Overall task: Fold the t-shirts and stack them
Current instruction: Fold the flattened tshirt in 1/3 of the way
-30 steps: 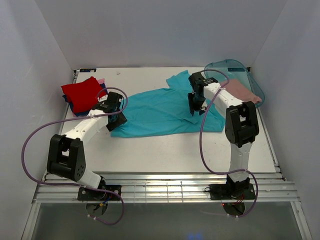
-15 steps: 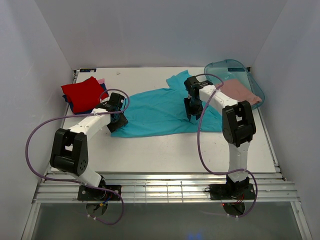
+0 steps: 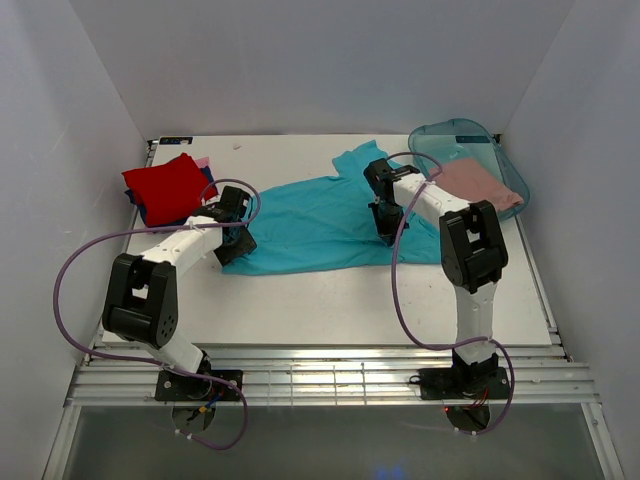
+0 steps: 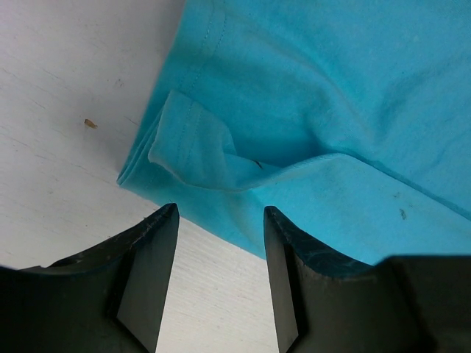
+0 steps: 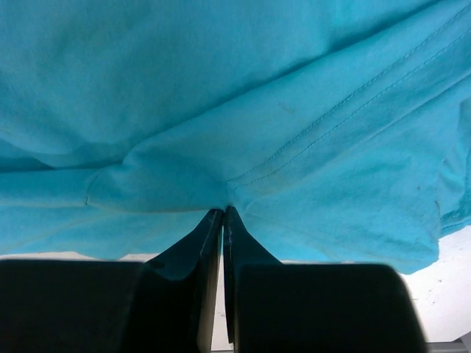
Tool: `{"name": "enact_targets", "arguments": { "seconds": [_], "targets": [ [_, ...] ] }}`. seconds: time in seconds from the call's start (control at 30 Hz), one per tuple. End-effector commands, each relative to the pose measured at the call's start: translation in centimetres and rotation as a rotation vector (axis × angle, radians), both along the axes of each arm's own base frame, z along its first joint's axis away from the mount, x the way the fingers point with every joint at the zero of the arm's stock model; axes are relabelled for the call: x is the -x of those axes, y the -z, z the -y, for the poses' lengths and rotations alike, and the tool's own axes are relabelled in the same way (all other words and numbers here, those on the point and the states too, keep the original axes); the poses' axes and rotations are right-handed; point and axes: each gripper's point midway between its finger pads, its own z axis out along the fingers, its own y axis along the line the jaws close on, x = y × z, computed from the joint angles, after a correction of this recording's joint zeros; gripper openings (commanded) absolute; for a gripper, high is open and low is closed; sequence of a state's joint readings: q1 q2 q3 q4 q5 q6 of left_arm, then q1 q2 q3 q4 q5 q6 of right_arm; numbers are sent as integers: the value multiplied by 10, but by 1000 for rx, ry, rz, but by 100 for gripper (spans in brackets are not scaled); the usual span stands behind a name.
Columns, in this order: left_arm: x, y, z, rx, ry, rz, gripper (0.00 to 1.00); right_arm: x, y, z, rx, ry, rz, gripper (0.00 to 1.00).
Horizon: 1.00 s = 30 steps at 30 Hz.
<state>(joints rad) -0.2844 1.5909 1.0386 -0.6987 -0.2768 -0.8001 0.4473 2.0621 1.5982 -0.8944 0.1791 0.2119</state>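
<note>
The large soft-cloth teal t-shirt (image 3: pixel 310 222) lies spread and wrinkled across the middle of the white table (image 3: pixel 320 300).

My right gripper (image 5: pixel 223 212) is clenched on a thin pinch of its cloth beside a stitched seam, and puckers run into the tips. My left gripper (image 4: pixel 219 220) is released. Its jaws stand either side of the doubled-over hem corner (image 4: pixel 193 143) and are not yet on it.

Hazards, as I judge them:

1. The right pinch is shallow. It may hold the top layer only, so a lift could part the layers or let the cloth slip out.
2. The left corner is already flapped over. Closing there may catch only the flap and skew the fold.
3. One side is held and the other is free. Any pull now would drag and bunch the shirt.
4. The folded red t-shirt (image 3: pixel 165 185) sits near my left arm, so a wide sweep could knock it.
</note>
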Motion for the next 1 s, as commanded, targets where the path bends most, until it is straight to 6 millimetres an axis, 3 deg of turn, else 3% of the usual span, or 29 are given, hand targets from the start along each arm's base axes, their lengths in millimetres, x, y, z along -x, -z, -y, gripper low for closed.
{"name": "enact_targets", "arguments": {
  "seconds": [0.0, 0.2, 0.33, 0.5, 0.53, 0.63, 0.83, 0.97],
  "targets": [
    [-10, -14, -2, -8, 2, 54, 60, -20, -13, 1, 44, -11, 53, 8],
    [-7, -19, -2, -4, -1, 63, 60, -60, -36, -13, 17, -31, 167, 8],
    [-4, -21, -4, -8, 5, 58, 60, -97, -56, -32, -20, -73, 298, 8],
    [0, -25, -6, -12, 6, 63, 59, -123, -74, -35, -12, -79, 442, 8],
    [2, -25, -6, -12, 6, 63, 59, -127, -71, -38, -26, -89, 471, 18],
    [6, -26, -8, -18, 10, 58, 59, -127, -76, -42, -55, -114, 489, 48],
    [9, -31, -10, -17, 1, 71, 59, -109, -85, -36, -54, -107, 490, 49],
    [10, -32, -11, -21, -6, 73, 57, -91, -107, -22, -48, -80, 543, 48]
  ]
}}
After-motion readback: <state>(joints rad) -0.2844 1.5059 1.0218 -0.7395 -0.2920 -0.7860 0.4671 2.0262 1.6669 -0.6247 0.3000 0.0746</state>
